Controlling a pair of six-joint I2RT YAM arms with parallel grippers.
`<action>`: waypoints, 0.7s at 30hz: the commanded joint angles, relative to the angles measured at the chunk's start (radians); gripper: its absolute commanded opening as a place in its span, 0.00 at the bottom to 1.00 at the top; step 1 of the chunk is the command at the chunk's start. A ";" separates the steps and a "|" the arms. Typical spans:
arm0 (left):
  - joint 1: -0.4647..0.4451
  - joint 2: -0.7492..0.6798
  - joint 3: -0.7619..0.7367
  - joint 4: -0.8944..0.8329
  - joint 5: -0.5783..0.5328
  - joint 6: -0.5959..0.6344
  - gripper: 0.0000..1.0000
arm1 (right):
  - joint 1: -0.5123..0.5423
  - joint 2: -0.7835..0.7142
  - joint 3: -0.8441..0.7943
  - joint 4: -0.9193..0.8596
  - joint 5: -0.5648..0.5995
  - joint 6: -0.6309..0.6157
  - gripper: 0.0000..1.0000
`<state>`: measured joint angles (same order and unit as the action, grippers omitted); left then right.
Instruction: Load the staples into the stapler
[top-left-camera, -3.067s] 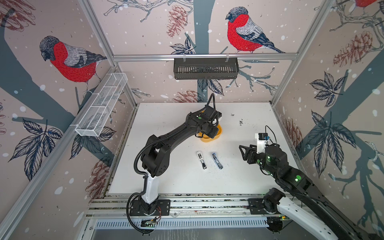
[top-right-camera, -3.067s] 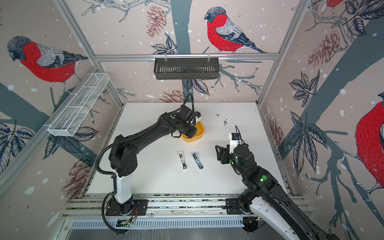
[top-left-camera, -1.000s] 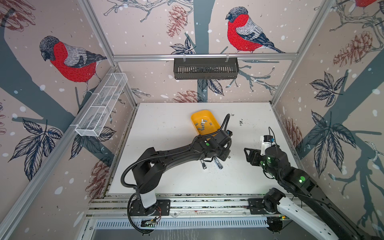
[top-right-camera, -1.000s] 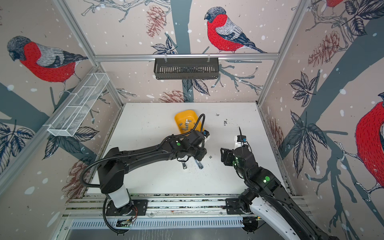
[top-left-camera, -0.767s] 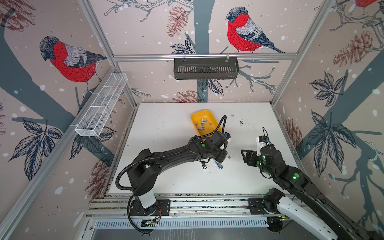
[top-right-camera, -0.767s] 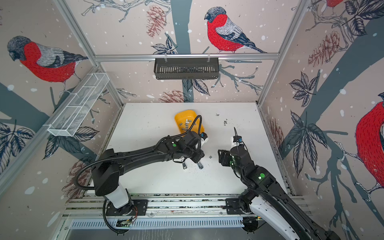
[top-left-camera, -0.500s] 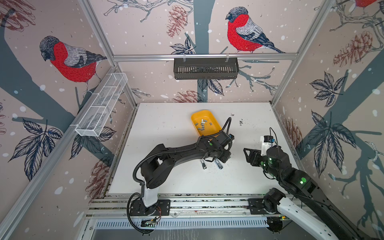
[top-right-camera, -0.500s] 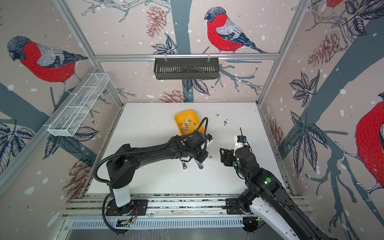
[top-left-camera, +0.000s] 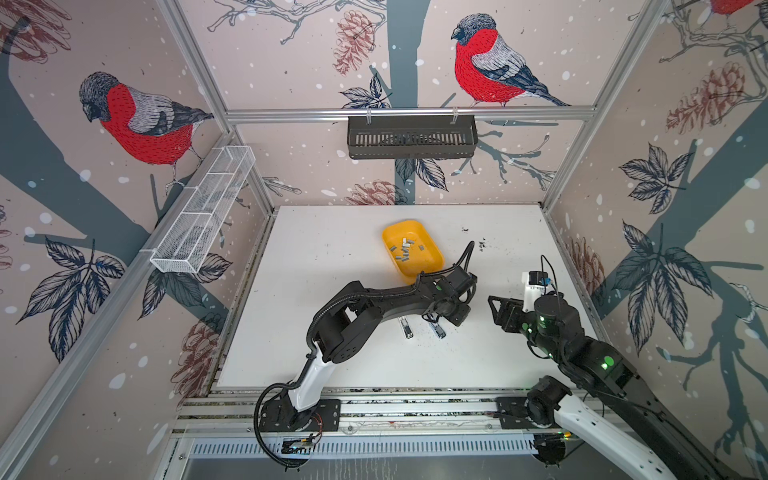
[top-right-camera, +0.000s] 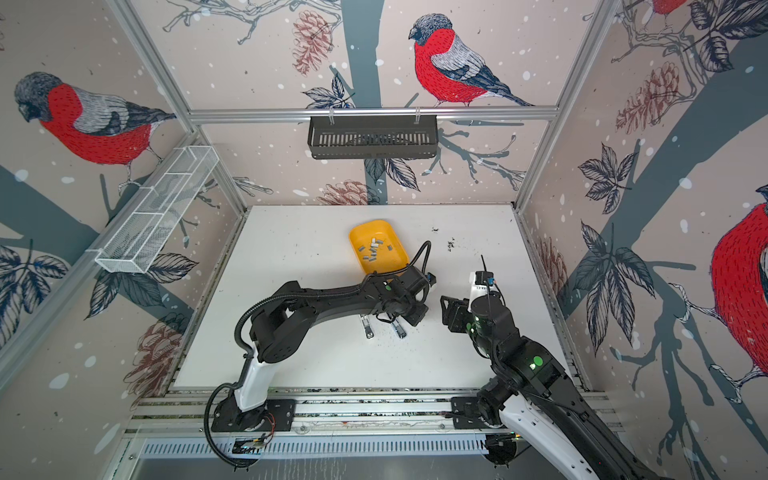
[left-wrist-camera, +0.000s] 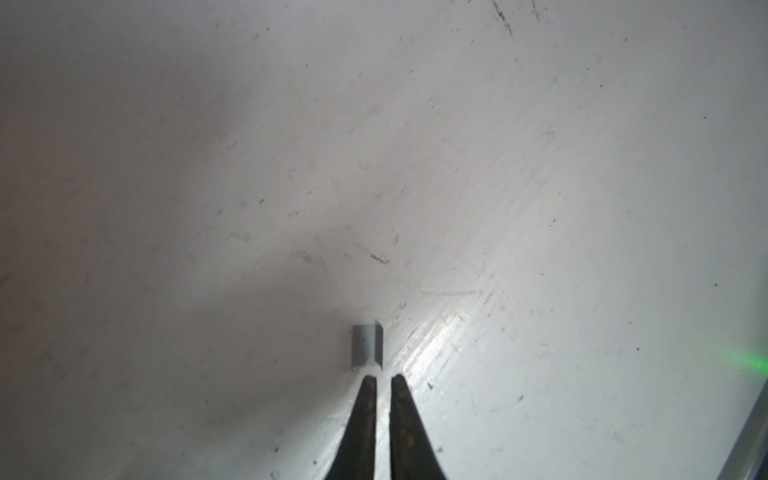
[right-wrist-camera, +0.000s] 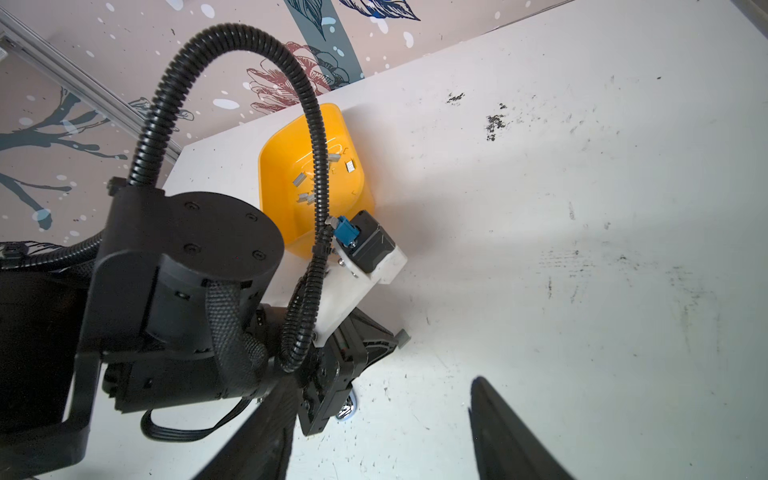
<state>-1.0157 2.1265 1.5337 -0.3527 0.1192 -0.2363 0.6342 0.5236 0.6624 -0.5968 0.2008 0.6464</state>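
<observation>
My left pincer (left-wrist-camera: 380, 378), nearly closed and holding nothing, points along the small grey metal staple strip (left-wrist-camera: 366, 347) lying just beyond its tips.

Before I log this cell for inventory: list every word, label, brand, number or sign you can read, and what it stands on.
No text can be read anywhere.
The yellow plastic tray, the black slotted wall basket and the grey staple strip show no print.
The small silver stapler and the second stapler beside it are too small to show any marking.
</observation>
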 joint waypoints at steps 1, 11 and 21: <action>-0.001 0.014 0.012 -0.001 -0.016 0.013 0.12 | -0.002 -0.001 -0.001 0.018 -0.002 -0.016 0.67; 0.000 0.028 0.016 -0.006 -0.036 0.018 0.11 | -0.004 -0.006 -0.004 0.020 -0.004 -0.014 0.67; 0.000 0.045 0.028 -0.018 -0.036 0.025 0.11 | -0.004 -0.007 -0.007 0.020 -0.004 -0.015 0.66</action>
<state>-1.0153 2.1654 1.5528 -0.3565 0.1001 -0.2276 0.6315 0.5171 0.6567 -0.5957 0.1982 0.6464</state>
